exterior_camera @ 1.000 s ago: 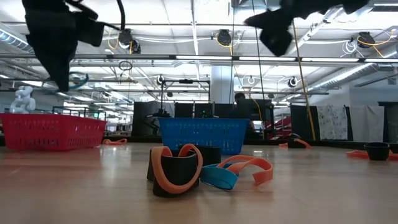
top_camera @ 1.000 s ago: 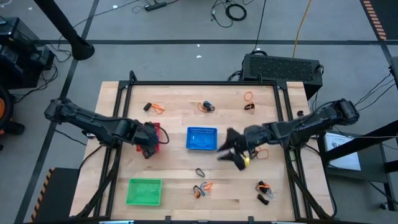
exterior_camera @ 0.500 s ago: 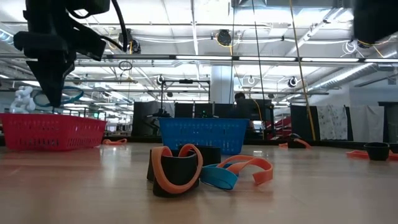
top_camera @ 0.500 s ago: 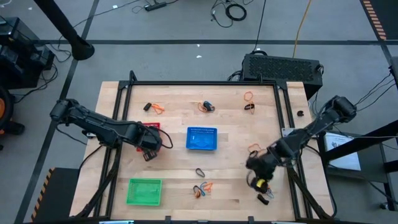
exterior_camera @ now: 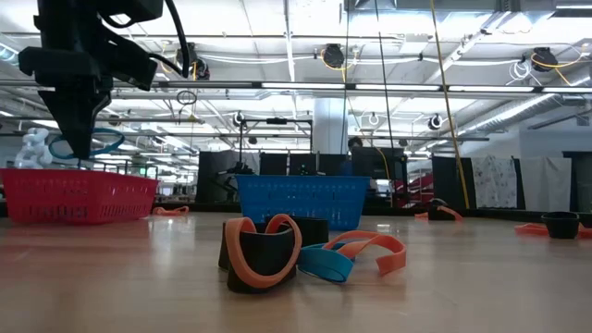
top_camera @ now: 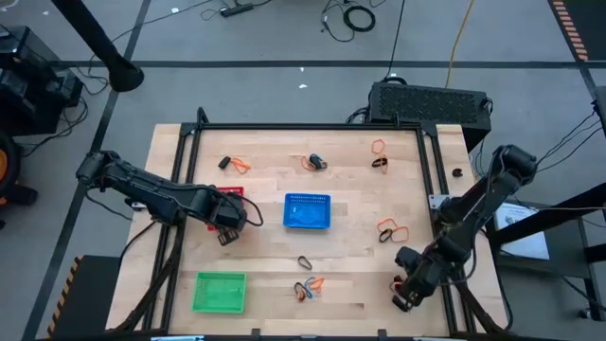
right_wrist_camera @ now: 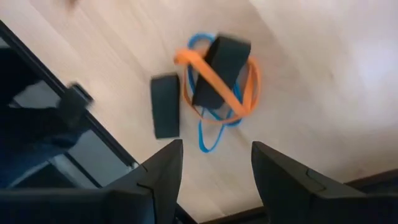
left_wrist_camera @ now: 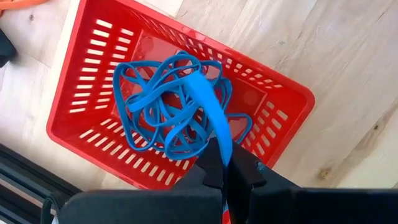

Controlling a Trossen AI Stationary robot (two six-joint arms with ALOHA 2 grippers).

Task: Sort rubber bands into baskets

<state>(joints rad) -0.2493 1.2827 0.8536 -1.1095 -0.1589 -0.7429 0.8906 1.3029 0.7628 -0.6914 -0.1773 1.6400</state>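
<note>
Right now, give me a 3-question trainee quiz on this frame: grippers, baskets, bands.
1. True or false: the left gripper is shut on a blue rubber band above the red basket.
2. Which basket sits between the two arms in the high view? A) green basket B) blue basket C) none
3. Fill in: the right gripper hangs open over a pile of orange, blue and ____ bands.

Key: 1 true; 2 B; 3 black.
</note>
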